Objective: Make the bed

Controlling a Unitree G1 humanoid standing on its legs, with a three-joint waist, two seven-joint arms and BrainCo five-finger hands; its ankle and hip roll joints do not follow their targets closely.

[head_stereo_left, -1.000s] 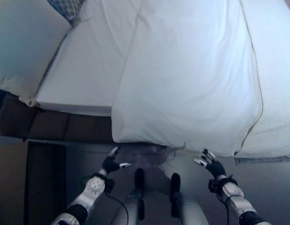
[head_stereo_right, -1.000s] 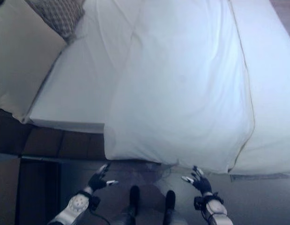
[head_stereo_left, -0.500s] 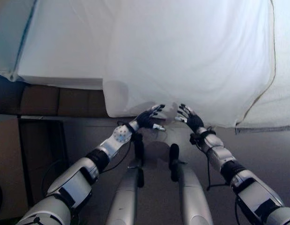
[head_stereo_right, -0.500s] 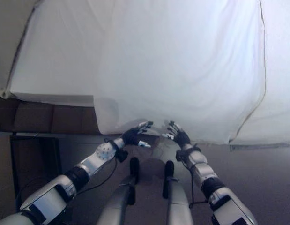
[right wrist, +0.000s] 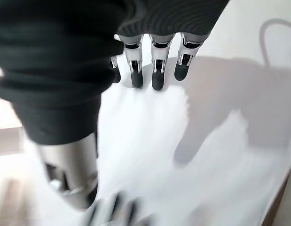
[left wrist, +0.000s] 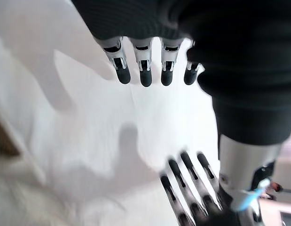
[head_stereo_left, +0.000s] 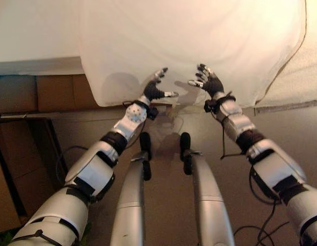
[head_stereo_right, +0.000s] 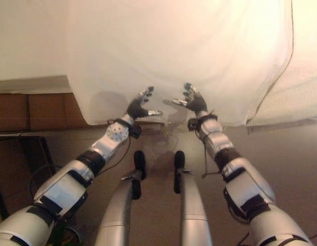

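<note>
A white duvet (head_stereo_left: pixel 199 36) covers the bed and hangs over its near edge, ending a little above the floor. My left hand (head_stereo_left: pixel 154 90) is raised in front of the hanging part, fingers straight and spread, the thumb out to the side. My right hand (head_stereo_left: pixel 208 81) is held up beside it, a hand's width away, also open. Both hands are close to the cloth and hold nothing. In the left wrist view the left hand's fingers (left wrist: pixel 145 70) point at the white duvet (left wrist: pixel 89 136), with the right hand (left wrist: pixel 192 188) beside them. The right wrist view has the straight fingers (right wrist: pixel 157 70) over the cloth.
The brown bed base (head_stereo_left: pixel 50 92) shows to the left under the white mattress edge (head_stereo_left: pixel 35 64). A dark piece of furniture (head_stereo_left: pixel 15 169) stands on the floor at the lower left. The duvet's thin seam line (head_stereo_left: pixel 294 56) runs down on the right. Grey floor (head_stereo_left: pixel 235 205) lies below.
The camera has tilted down and closer to the bed's edge. Both arms have reached further forward and slightly down, so the open hands now stand against the hanging duvet.
</note>
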